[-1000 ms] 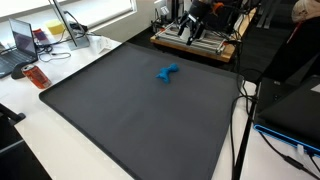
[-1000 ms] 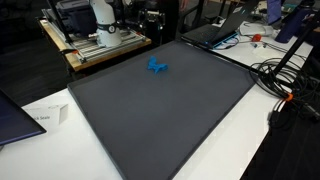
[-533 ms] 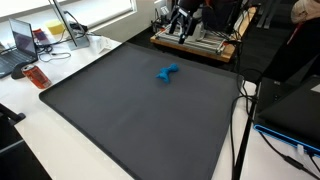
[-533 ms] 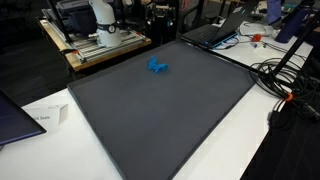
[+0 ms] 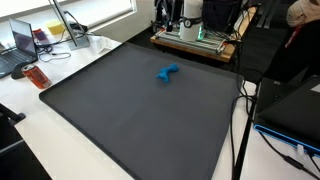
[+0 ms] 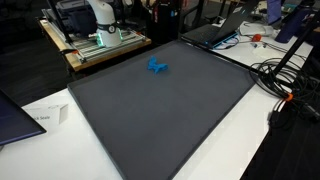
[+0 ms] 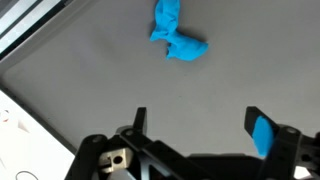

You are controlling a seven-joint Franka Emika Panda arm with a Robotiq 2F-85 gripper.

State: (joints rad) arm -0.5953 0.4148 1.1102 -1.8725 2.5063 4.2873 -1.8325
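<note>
Blue object [image 7: 176,38] beyond wide-spread end effector [image 7: 198,120]

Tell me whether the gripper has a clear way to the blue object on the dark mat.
Probably yes: the open gripper looks down at the blue object, with only bare mat between them.

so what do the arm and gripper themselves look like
The gripper is black: two slim prongs on a dark, angular frame with a pale fitting near its base. One finger carries a bright blue patch. The arm is made of rounded white segments. Cables and markings are too small to tell.
</note>
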